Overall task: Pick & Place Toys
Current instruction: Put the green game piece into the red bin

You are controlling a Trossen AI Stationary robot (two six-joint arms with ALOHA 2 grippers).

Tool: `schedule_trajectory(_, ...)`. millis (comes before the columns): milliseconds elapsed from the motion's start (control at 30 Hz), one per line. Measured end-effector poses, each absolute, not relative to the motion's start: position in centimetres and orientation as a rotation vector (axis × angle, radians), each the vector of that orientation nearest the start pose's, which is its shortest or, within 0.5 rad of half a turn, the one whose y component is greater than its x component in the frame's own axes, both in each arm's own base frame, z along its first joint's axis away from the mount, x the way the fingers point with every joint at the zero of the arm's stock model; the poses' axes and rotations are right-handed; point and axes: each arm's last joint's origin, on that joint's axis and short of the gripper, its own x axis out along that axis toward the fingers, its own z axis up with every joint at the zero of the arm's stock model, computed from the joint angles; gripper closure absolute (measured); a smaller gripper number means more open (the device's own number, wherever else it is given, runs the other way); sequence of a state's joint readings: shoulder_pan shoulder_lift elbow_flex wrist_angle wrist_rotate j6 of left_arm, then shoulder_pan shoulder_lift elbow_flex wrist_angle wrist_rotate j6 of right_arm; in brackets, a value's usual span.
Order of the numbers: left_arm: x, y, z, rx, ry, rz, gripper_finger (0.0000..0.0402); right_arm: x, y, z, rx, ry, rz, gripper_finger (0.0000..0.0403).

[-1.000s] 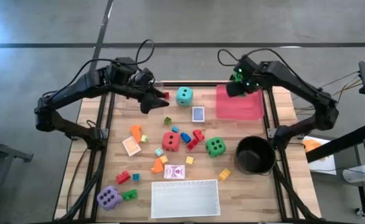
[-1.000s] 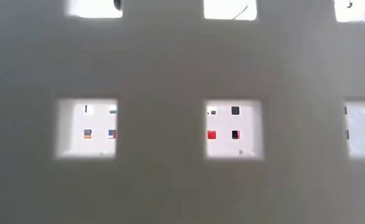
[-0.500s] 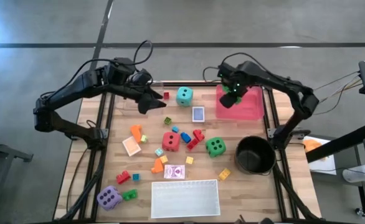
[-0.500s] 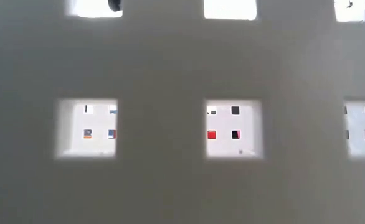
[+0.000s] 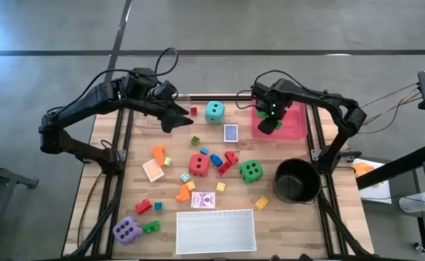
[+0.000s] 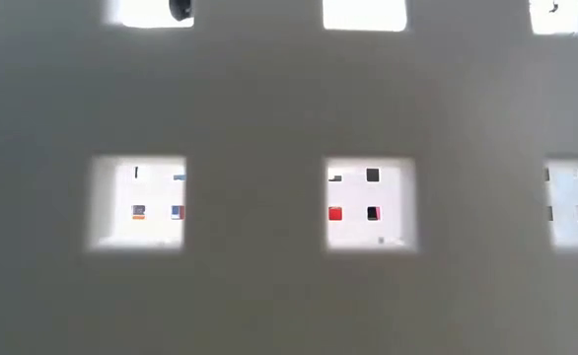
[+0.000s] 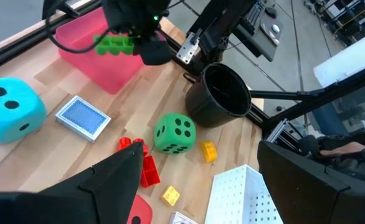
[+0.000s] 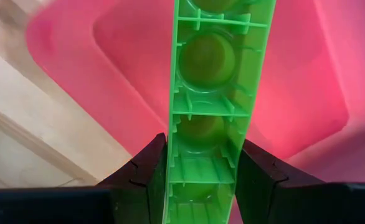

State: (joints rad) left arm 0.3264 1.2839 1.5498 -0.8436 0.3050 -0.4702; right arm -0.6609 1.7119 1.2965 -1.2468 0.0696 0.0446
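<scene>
My right gripper (image 5: pixel 269 122) hangs over the pink tray (image 5: pixel 292 123) at the table's far right, shut on a long green block (image 8: pixel 217 93), which also shows in the left wrist view (image 7: pixel 115 45). My left gripper (image 5: pixel 172 118) is open and holds nothing, raised over the far left. On the wood rest a teal die (image 5: pixel 214 112), a red die (image 5: pixel 199 164), a green die (image 5: pixel 251 170), a purple die (image 5: pixel 126 230), two playing cards (image 5: pixel 230 133) and several small bright blocks (image 5: pixel 223 159). My right gripper pinches the green block's two long sides near the middle between its two fingers (image 8: pixel 148 177). The fingers come from above, pointing down, and lie across the block. The block sticks out on both sides over the pink tray, off the table, its hollow underside toward the wrist camera.
A black round pot (image 5: pixel 296 180) stands near the right edge, on the near side of the pink tray. A white perforated tray (image 5: pixel 216 232) sits at the near edge, and its wall (image 6: pixel 269 276) blocks most of the low view. Dark frame rails (image 5: pixel 122 145) run along both table sides.
My right gripper has come down over the pink tray and a little toward the near edge, rolling about its own axis, with the green block still held between its fingers. The block has turned with it.
</scene>
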Motion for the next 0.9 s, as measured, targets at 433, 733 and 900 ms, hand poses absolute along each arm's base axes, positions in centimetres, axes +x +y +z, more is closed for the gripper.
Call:
schedule_trajectory(433, 23.6, 7.1, 42.7, -0.634, 0.536, 0.157, 0.0085, 23.7, -17.6, 20.2, 0.467, 1.581, -0.550, 0.0274)
schedule_trajectory(733, 23.6, 7.1, 42.7, -0.637, 0.536, 0.161, 0.0085, 23.5, -17.2, 18.4, 0.491, 1.561, -0.582, 0.0274)
schedule_trajectory(900, 23.6, 7.1, 42.7, -0.636, 0.536, 0.161, 0.0085, 23.1, -16.9, 17.5, 0.497, 1.575, -0.580, 0.0274)
